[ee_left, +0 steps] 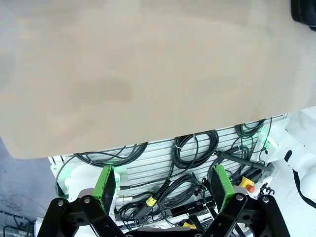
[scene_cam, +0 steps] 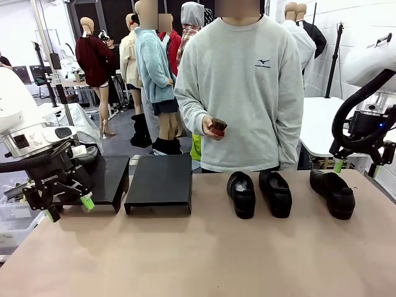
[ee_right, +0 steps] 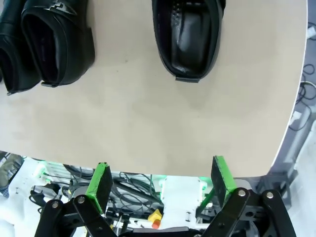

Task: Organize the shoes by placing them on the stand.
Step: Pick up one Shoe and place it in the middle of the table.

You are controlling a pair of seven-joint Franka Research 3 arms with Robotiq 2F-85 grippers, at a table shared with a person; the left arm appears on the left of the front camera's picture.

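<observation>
Shoes (scene_cam: 241, 193) of glossy black leather with thick soles sit on the beige table (scene_cam: 185, 253), all on its right half, well apart from the two low black stands (scene_cam: 159, 182) at the far left. Their long axes run roughly near to far. We judge the right gripper (scene_cam: 355, 168) the nearer one. It hangs above the right edge, jaws wide and empty, with the shoes below and to its left. Our left gripper (scene_cam: 68, 207), equally wide, hovers by the stands.
</observation>
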